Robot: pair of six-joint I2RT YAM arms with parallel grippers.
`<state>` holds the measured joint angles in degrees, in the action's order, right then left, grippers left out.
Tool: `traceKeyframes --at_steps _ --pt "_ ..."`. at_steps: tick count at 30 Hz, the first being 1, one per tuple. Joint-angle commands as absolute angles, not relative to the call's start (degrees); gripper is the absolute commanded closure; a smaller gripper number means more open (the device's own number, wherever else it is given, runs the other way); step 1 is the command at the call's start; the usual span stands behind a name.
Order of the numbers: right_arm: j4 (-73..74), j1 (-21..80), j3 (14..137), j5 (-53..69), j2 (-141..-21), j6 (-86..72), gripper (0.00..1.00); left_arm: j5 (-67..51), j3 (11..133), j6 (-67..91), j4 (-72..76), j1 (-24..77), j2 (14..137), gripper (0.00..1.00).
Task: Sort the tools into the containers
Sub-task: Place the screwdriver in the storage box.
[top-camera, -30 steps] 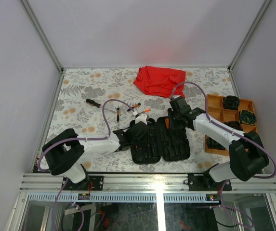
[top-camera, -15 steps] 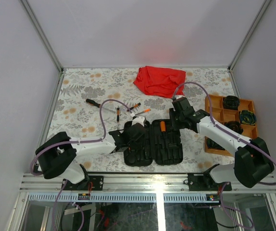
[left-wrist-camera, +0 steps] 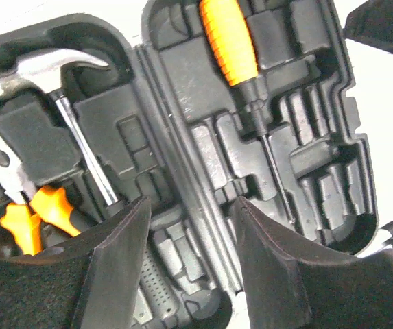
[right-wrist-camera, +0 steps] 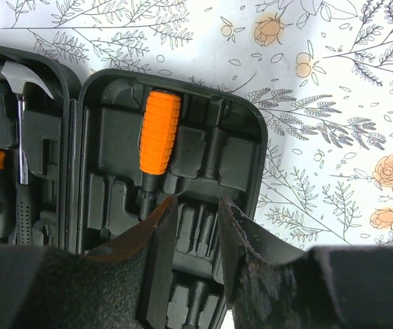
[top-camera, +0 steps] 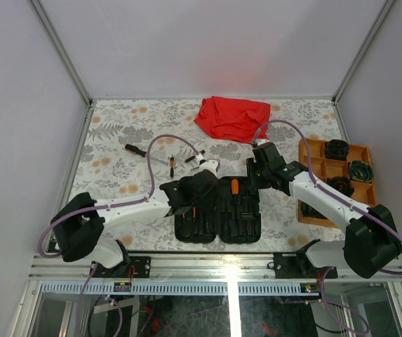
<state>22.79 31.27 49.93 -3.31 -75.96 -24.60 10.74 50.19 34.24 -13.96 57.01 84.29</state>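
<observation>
The black case [top-camera: 218, 210] lies open and flat at the table's near middle. It holds an orange-handled screwdriver [right-wrist-camera: 158, 133] in its right half, and a steel-headed hammer [left-wrist-camera: 42, 68] and orange-handled pliers [left-wrist-camera: 31, 223] in its left half. My left gripper [top-camera: 192, 191] is open and empty, hovering over the case's hinge [left-wrist-camera: 182, 205]. My right gripper [top-camera: 257, 177] is open and empty above the right half, just below the screwdriver's handle [top-camera: 234, 186]. Three loose screwdrivers [top-camera: 136, 150] [top-camera: 171, 167] [top-camera: 195, 156] lie on the table, far left of the case. The orange tray [top-camera: 311, 151] stands at the right.
A red cloth [top-camera: 232, 117] lies crumpled at the back middle. The tray's compartments hold dark round items [top-camera: 338, 148]. The table has a floral cover [right-wrist-camera: 333, 103], with walls on three sides.
The case has slid a little to the left and nearer. My left gripper has risen over the case's hinge. My right gripper has stayed over the right half.
</observation>
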Motion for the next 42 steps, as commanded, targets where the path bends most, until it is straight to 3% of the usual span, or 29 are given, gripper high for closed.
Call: traceKeyframes --at_steps 1,15,25,33,42 --pt "21.5 30.8 49.8 -2.2 -74.7 -24.6 0.62 10.7 52.7 34.8 -14.0 58.0 87.7 0.49" --pt "23.1 30.9 49.8 -0.5 -76.4 -24.2 0.61 8.6 51.4 36.6 -11.8 58.1 93.5 0.54" --pt "20.5 31.8 48.1 6.7 -77.9 -26.3 0.66 8.4 50.9 39.5 -11.1 58.2 96.3 0.74" --pt "19.0 33.8 48.2 7.6 -81.4 -28.9 0.7 8.9 50.2 41.6 -10.2 58.4 96.1 0.82" --pt "16.1 36.1 50.0 6.3 -85.4 -31.6 0.73 7.6 51.8 42.0 -12.0 58.8 98.5 0.83"
